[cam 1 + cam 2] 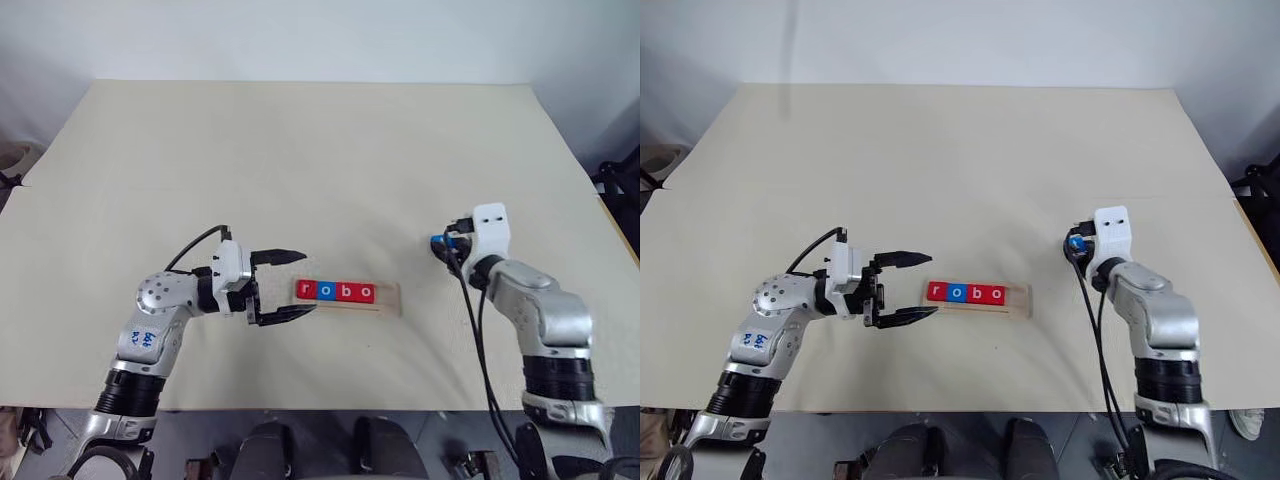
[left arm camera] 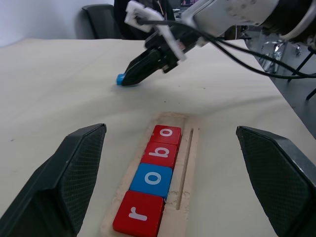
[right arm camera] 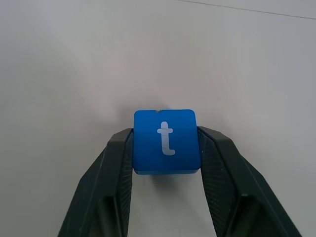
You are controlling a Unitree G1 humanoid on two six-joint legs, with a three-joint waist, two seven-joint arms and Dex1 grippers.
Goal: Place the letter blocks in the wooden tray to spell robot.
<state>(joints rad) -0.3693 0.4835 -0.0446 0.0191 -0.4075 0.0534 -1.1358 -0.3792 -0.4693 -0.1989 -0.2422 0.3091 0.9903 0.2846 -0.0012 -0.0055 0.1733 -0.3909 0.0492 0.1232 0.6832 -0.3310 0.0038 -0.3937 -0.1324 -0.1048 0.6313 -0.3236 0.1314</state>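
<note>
The tray (image 1: 348,294), lying at lower centre, is holding r, o, b, o, leaving its right end slot empty. The right gripper (image 3: 165,148) is clamping the blue t block (image 3: 166,140) at mid-right; the left gripper (image 1: 285,286) is hovering spread beside the tray.

Four letter blocks (image 1: 336,291), r, o, b, o, lie side by side in the wooden tray (image 1: 390,299), filling its left part. The t block (image 3: 166,141) is well to the tray's right, slightly behind it, held above the table (image 1: 300,160) in the right gripper.

Blue t block (image 1: 437,241) mostly hidden behind right hand (image 1: 447,246).
</note>
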